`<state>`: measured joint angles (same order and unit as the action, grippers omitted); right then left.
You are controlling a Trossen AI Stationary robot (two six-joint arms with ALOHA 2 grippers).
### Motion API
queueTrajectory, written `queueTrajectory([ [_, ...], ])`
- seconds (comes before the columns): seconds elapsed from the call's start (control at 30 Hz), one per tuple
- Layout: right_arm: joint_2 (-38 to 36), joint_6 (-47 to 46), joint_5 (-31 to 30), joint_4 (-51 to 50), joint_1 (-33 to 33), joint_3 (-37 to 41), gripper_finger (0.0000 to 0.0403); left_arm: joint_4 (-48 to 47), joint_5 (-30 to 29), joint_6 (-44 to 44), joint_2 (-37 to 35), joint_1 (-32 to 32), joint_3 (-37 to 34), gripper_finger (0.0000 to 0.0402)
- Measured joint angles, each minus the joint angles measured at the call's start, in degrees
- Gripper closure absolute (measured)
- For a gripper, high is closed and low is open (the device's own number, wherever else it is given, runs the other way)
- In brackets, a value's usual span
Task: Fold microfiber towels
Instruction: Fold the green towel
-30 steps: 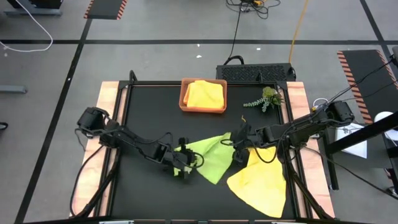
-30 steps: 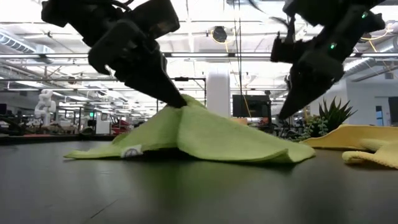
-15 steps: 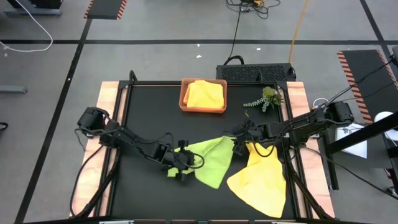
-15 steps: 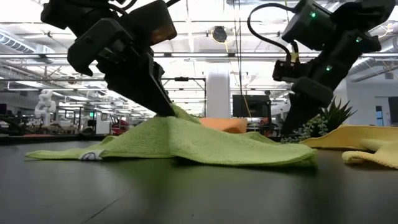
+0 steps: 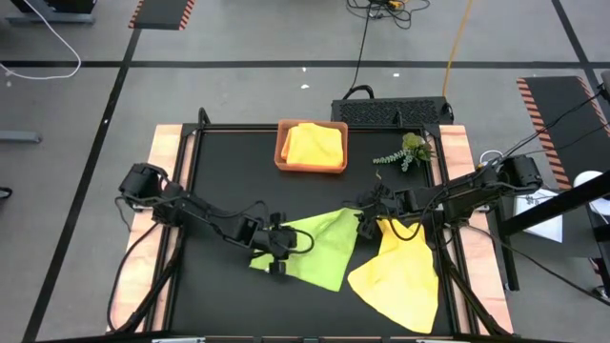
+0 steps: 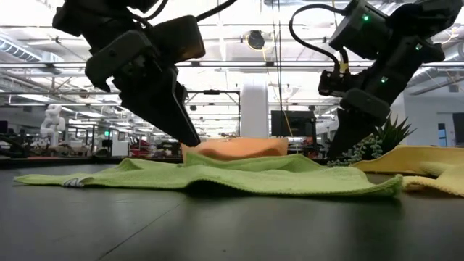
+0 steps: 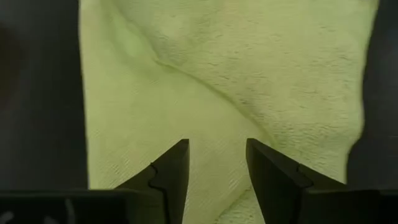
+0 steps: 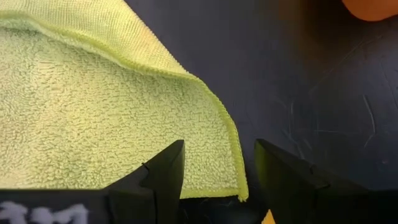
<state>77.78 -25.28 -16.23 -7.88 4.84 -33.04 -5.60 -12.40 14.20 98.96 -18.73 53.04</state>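
Observation:
The lime green towel [image 5: 315, 250] lies spread flat on the black table, and shows in the low view as a low rumpled sheet [image 6: 217, 174]. My left gripper [image 5: 289, 246] hovers open just above the towel's left part [image 7: 217, 149]. My right gripper [image 5: 368, 221] stands open over the towel's far right corner [image 8: 217, 152], whose hemmed edge lies between its fingers. Neither gripper holds anything. A yellow towel [image 5: 400, 272] lies unfolded on the table beside the green one, toward the right near corner.
An orange-brown tray [image 5: 282, 157] at the far middle holds a folded yellow towel [image 5: 315, 145]. A small green plant sprig [image 5: 408, 151] lies at the far right. Bare black table shows to the left and along the near edge.
Both grippers have let go of the lime green towel. Its raised ridge has dropped and the cloth has spread out flat, with its left end now reaching farther toward the table's left. My left gripper has come down and moved a little left.

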Motion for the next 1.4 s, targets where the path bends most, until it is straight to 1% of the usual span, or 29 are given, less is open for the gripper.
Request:
queueTrajectory([
  [0.1, 0.0, 0.0, 0.0, 0.0, 0.0, 0.0, 0.0215, 0.3, 2.9, -0.2, 0.0, -0.3, 0.0, 0.0244],
  [0.17, 0.0, 0.0, 0.0, 0.0, 0.0, 0.0, 0.0215, 1.3, 3.6, -1.8, 0.0, -1.1, 0.0, 0.0244],
  [0.33, 0.0, 0.0, 0.0, 0.0, 0.0, 0.0, 0.0215, 3.2, 0.8, -2.9, 1.5, -3.4, 0.0, 0.0245],
  [0.43, 0.0, 0.0, 0.0, 0.0, 0.0, 0.0, 0.0215, 5.0, 0.0, -2.9, 3.0, -4.0, 0.0, 0.0245],
  [0.53, 0.0, 0.0, 0.0, 0.0, 0.0, 0.0, 0.0215, 4.8, -1.1, -2.0, 4.5, -3.7, 0.0, 0.0245],
  [0.67, 0.0, 0.0, 0.0, -0.1, 0.0, 0.0, 0.0215, 4.8, -2.7, -0.4, 4.8, -2.8, 0.0, 0.0245],
  [0.9, 0.0, 0.0, 0.0, -0.1, 0.0, 0.0, 0.0215, 4.9, -2.7, -0.3, 4.8, -1.9, 0.0, 0.0248],
  [0.97, 0.0, 0.0, 0.0, -0.1, 0.0, 0.0, 0.0215, 5.0, -2.7, -0.3, 4.8, -1.9, 0.0, 0.0259],
  [1.07, 0.0, 0.0, 0.0, -0.1, 0.0, 0.0, 0.0215, 5.0, -2.7, -0.6, 4.8, -1.9, 0.0, 0.0293],
  [1.23, 0.0, 0.0, 2.3, -0.5, -0.3, 0.0, 0.0215, 5.4, -2.7, -1.4, 4.8, -1.9, 0.0, 0.0385],
  [1.27, 0.0, 0.0, 2.9, -0.7, -0.6, 0.0, 0.0215, 5.4, -2.7, -1.7, 4.8, -1.9, 0.0, 0.0391],
  [1.4, 0.0, 0.0, 3.8, -1.6, -2.1, 0.0, 0.0215, 5.4, -2.7, -3.2, 4.8, -1.9, 0.0, 0.0394],
])
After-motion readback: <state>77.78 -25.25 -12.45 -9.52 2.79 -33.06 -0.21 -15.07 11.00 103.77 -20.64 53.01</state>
